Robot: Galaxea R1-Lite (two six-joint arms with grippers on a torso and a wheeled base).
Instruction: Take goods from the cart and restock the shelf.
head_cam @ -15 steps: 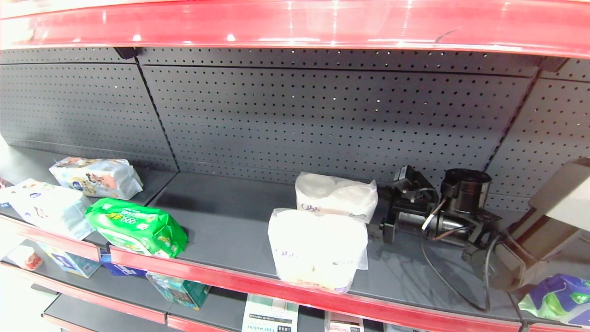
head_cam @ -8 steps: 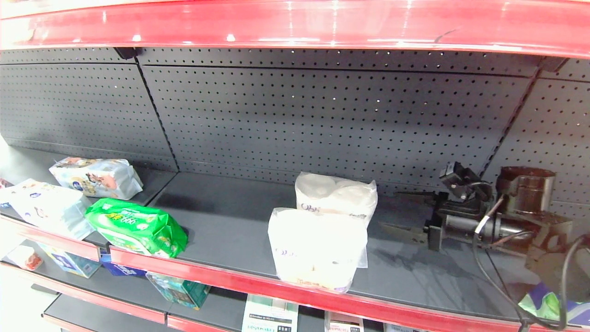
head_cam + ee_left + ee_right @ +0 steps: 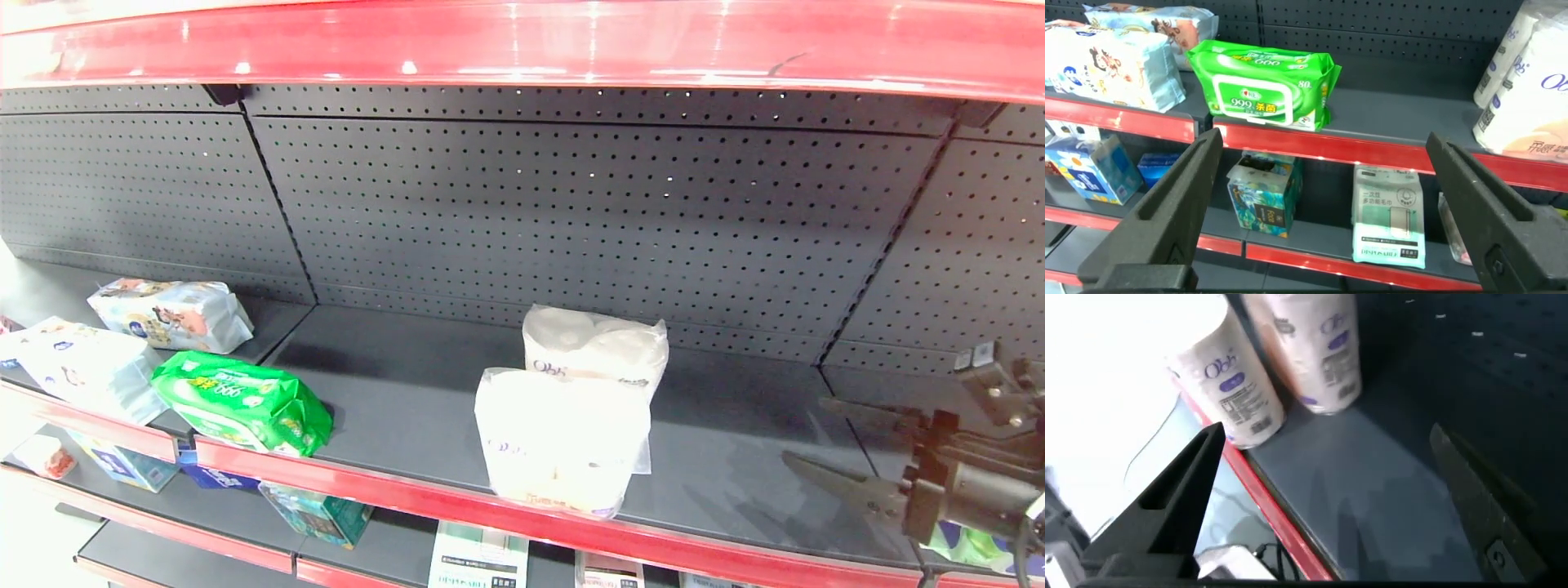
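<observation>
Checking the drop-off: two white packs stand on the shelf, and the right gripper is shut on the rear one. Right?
Not quite. The right gripper is open and empty, clear of the packs to their right, as the head view shows. The front pack and rear pack do stand on the shelf.

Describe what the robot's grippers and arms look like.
The right gripper has two flat, tapering dark grey fingers on a black metal body, with a small boxy camera mount above and a black cable behind. The left gripper has matching matte black, wedge-shaped fingers.
</observation>
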